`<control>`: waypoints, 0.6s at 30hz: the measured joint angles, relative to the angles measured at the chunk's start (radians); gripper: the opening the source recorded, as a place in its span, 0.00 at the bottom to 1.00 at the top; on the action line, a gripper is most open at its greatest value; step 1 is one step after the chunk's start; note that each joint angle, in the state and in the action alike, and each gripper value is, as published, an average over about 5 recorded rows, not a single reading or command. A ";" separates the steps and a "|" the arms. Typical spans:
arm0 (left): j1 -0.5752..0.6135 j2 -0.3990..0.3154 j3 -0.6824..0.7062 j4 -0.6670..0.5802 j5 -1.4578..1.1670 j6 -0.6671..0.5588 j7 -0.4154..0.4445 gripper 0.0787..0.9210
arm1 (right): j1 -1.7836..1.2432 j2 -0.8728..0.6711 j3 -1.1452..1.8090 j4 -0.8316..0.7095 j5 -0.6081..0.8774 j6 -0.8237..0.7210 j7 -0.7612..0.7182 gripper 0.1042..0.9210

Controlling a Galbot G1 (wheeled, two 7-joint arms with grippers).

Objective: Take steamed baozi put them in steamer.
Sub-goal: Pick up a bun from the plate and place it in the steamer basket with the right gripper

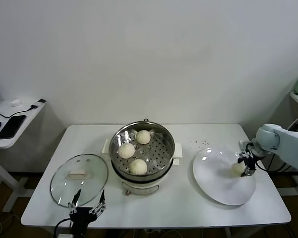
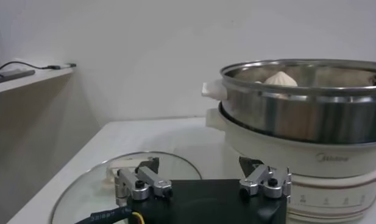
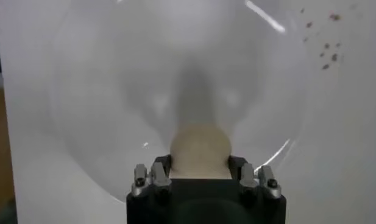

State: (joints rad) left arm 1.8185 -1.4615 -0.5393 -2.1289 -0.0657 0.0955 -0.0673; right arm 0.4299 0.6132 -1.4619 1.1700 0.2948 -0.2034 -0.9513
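Gripping the last baozi (image 3: pixel 199 150) on the white plate (image 1: pixel 216 186): right gripper (image 1: pixel 244 165) has its fingers closed against the bun's sides, bun not lifted yet. Next move, I judge: lift clear, carry left over the steamer (image 1: pixel 141 130), drop into the free spot. Three buns (image 1: pixel 137 166) sit on its perforated tray. Bun smooth, domed, cream-white. Left gripper (image 1: pixel 87 204) idle, fingers spread, by the glass lid (image 1: pixel 64 183).

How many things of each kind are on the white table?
Baozi: 4, three in the steamer and one on the plate
Steamer: 1
Glass lid: 1
Plate: 1
Total: 7
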 measured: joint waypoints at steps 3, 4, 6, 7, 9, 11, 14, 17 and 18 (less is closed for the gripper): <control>0.001 0.004 0.002 -0.005 0.001 0.000 0.001 0.88 | 0.138 0.019 -0.092 0.059 0.085 -0.018 -0.001 0.64; 0.001 0.005 0.003 -0.007 0.002 0.000 0.001 0.88 | 0.190 0.029 -0.123 0.082 0.120 -0.025 -0.002 0.64; 0.001 0.008 0.003 -0.009 0.001 0.000 0.001 0.88 | 0.292 0.057 -0.178 0.129 0.195 -0.041 -0.002 0.64; 0.000 0.008 0.004 -0.010 0.001 0.001 0.001 0.88 | 0.342 0.075 -0.202 0.153 0.235 -0.050 -0.001 0.64; -0.003 0.009 0.006 -0.010 0.000 0.001 0.001 0.88 | 0.431 0.114 -0.238 0.194 0.315 -0.069 0.004 0.64; -0.006 0.009 0.011 -0.009 -0.001 0.002 0.001 0.88 | 0.502 0.156 -0.263 0.227 0.392 -0.089 0.011 0.64; -0.010 0.011 0.018 -0.007 -0.002 0.001 0.000 0.88 | 0.575 0.227 -0.283 0.263 0.495 -0.121 0.027 0.64; -0.013 0.012 0.022 -0.007 -0.003 0.000 0.000 0.88 | 0.617 0.301 -0.291 0.287 0.577 -0.152 0.050 0.64; -0.014 0.012 0.022 -0.007 -0.004 0.000 0.000 0.88 | 0.624 0.326 -0.293 0.292 0.599 -0.162 0.059 0.64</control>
State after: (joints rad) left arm 1.8044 -1.4499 -0.5170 -2.1358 -0.0694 0.0952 -0.0675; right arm 1.0535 0.9388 -1.7546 1.4623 0.8934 -0.3654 -0.8926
